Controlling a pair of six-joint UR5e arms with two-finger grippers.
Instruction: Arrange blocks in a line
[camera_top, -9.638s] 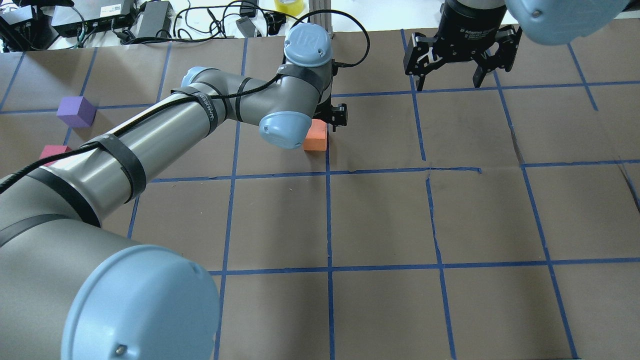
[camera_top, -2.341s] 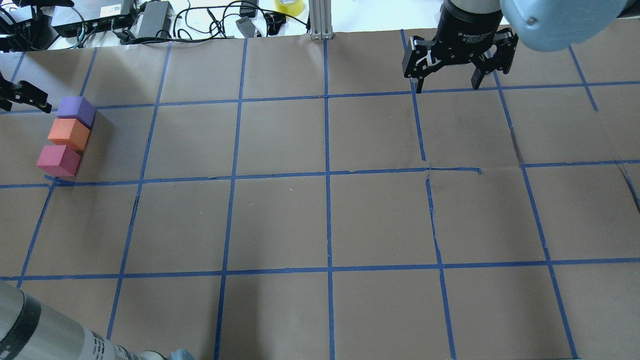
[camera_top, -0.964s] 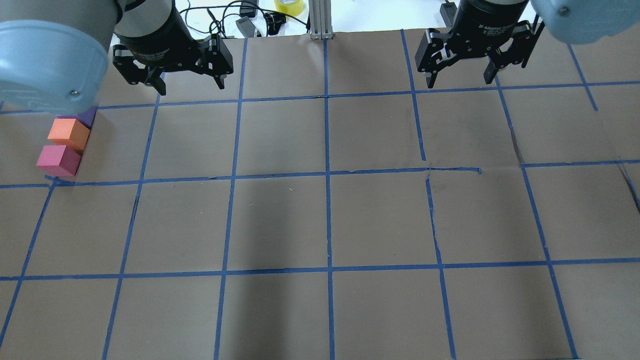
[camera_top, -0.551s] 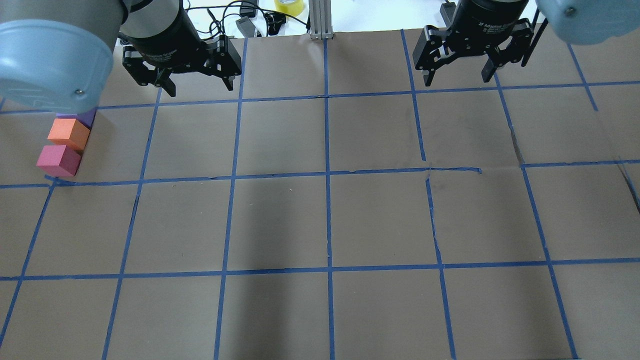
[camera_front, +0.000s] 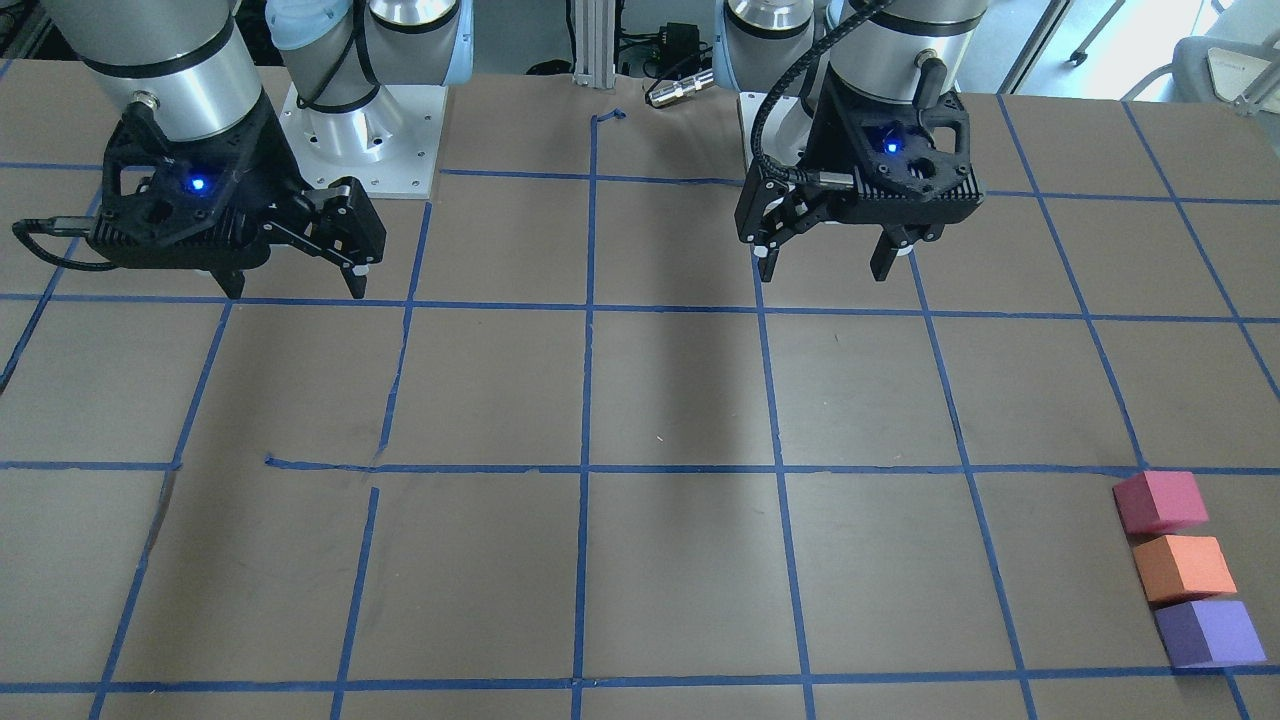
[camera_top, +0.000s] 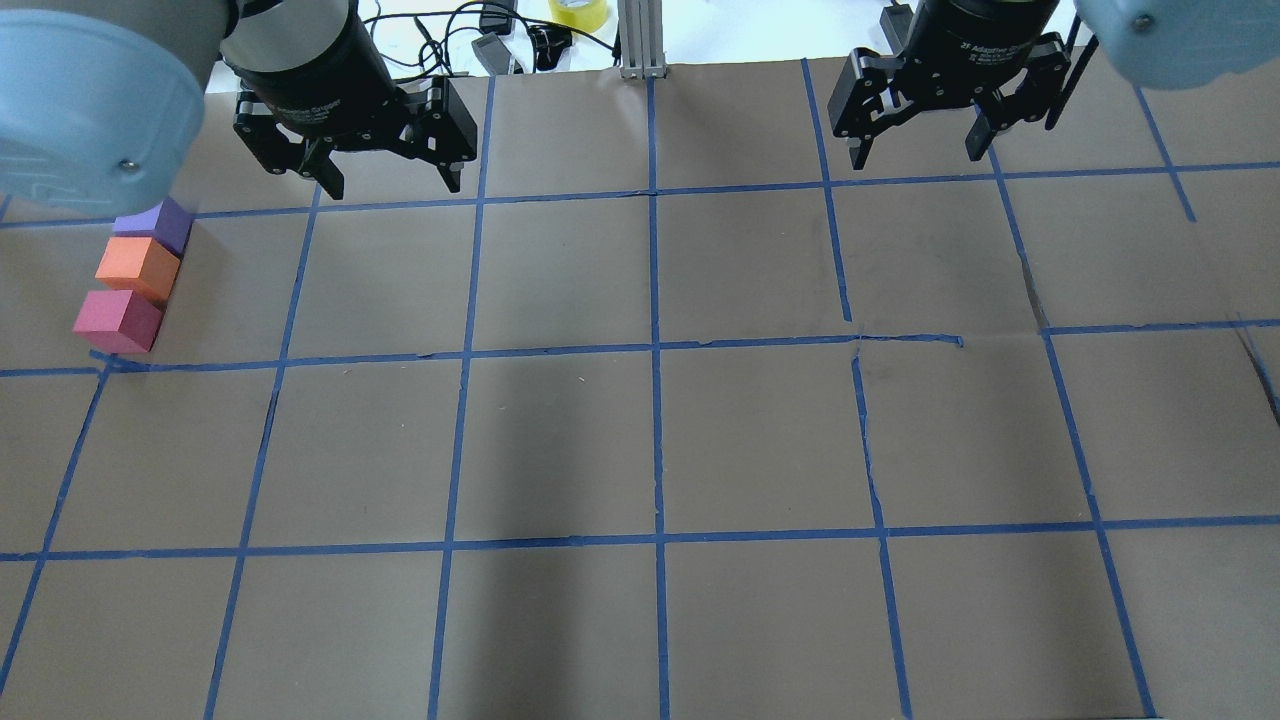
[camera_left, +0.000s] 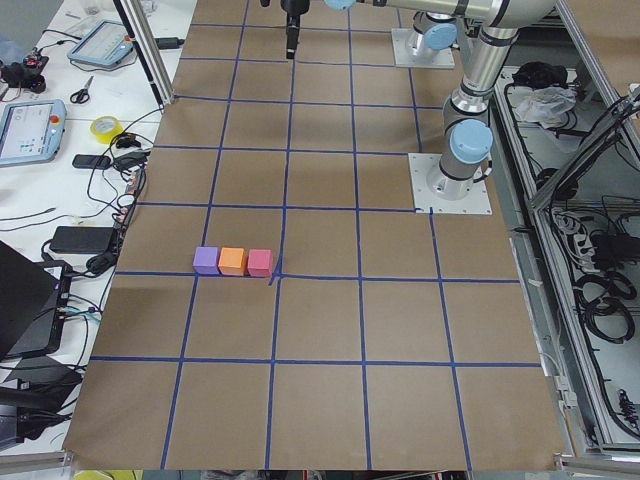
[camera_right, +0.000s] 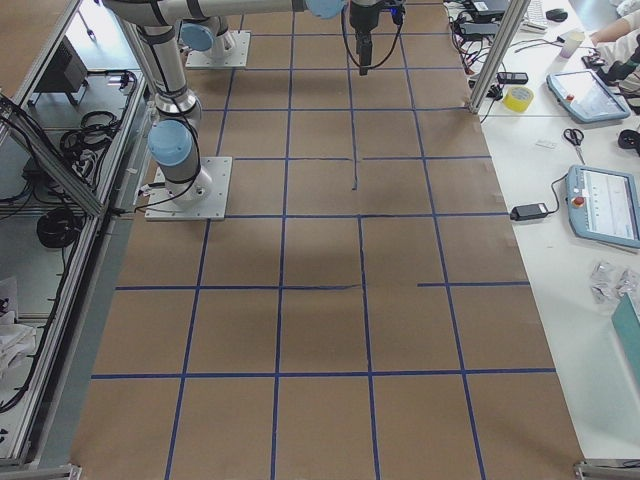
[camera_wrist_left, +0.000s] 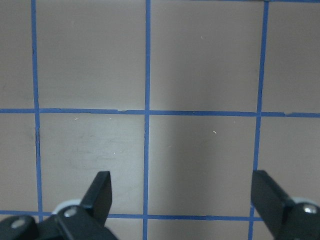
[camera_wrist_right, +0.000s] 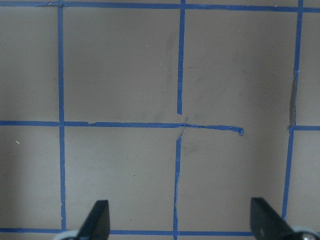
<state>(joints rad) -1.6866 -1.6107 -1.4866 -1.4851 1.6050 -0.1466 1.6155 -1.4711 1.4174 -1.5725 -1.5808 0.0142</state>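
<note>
Three blocks lie in a touching row at the table's left end: purple (camera_top: 160, 222), orange (camera_top: 135, 265) and pinkish-red (camera_top: 115, 320). The front-facing view shows them at lower right: pinkish-red (camera_front: 1160, 500), orange (camera_front: 1185, 567), purple (camera_front: 1210, 632). My left gripper (camera_top: 395, 185) hangs open and empty above the table, well right of the row; its wrist view (camera_wrist_left: 184, 195) shows only bare paper. My right gripper (camera_top: 916, 157) is open and empty at the far right; its wrist view (camera_wrist_right: 180, 220) shows only paper and tape.
Brown paper with a blue tape grid (camera_top: 655, 350) covers the table. An aluminium post (camera_top: 640, 40), a yellow tape roll (camera_top: 578, 12) and cables and power bricks (camera_top: 300, 35) line the far edge. The arms' base plates (camera_front: 360, 130) stand on the robot's side.
The orange block went from the table's middle to between the purple and pinkish-red ones. My left arm then swung in over the far left; in the last half second it barely shifted.
</note>
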